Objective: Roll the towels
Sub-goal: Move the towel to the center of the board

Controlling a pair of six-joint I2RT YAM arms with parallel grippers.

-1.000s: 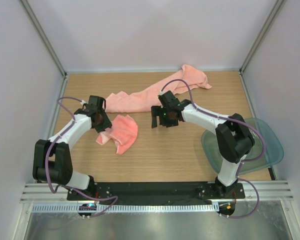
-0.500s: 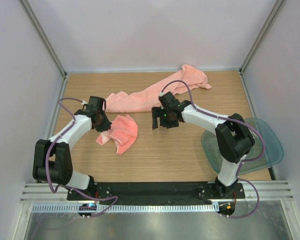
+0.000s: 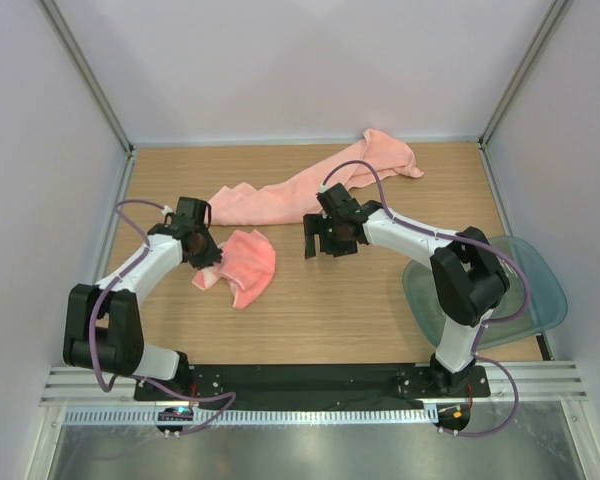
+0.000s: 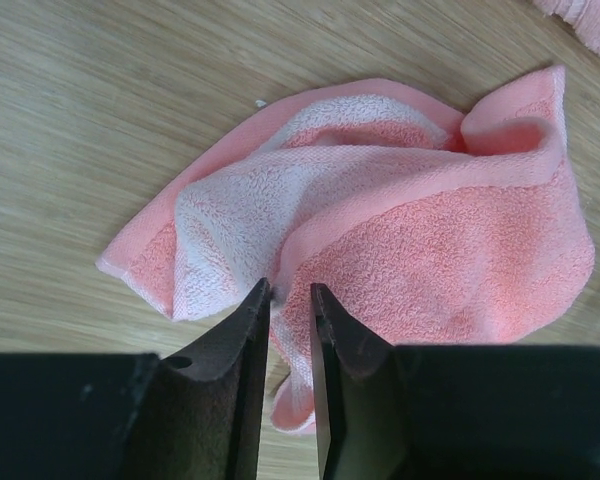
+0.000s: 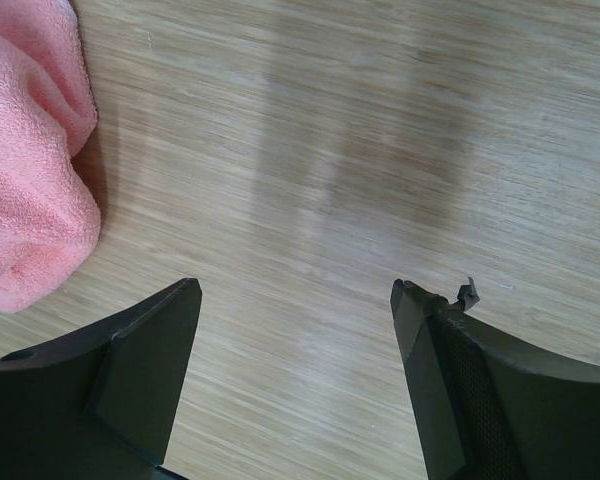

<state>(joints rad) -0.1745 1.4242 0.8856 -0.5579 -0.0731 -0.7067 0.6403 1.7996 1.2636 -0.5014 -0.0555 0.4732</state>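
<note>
- Neither is rolled yet: the long towel (image 3: 280, 195) is sprawling upper centre, and the striped towel (image 4: 400, 240) is lying bunched centre-left.
- The left gripper (image 4: 290, 295) is nearly closing at its edge; I cannot tell if it is pinching cloth.
- The right gripper (image 5: 295, 290) is gaping over the wooden tabletop (image 5: 380, 150).

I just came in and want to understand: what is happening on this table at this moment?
Two robot arms are at a towel-rolling job, and nothing is rolled yet. The left gripper is closing at an edge of the small towel, which lies crumpled. The right gripper is open over the bare table, beside the long towel, which lies stretched out.
</note>
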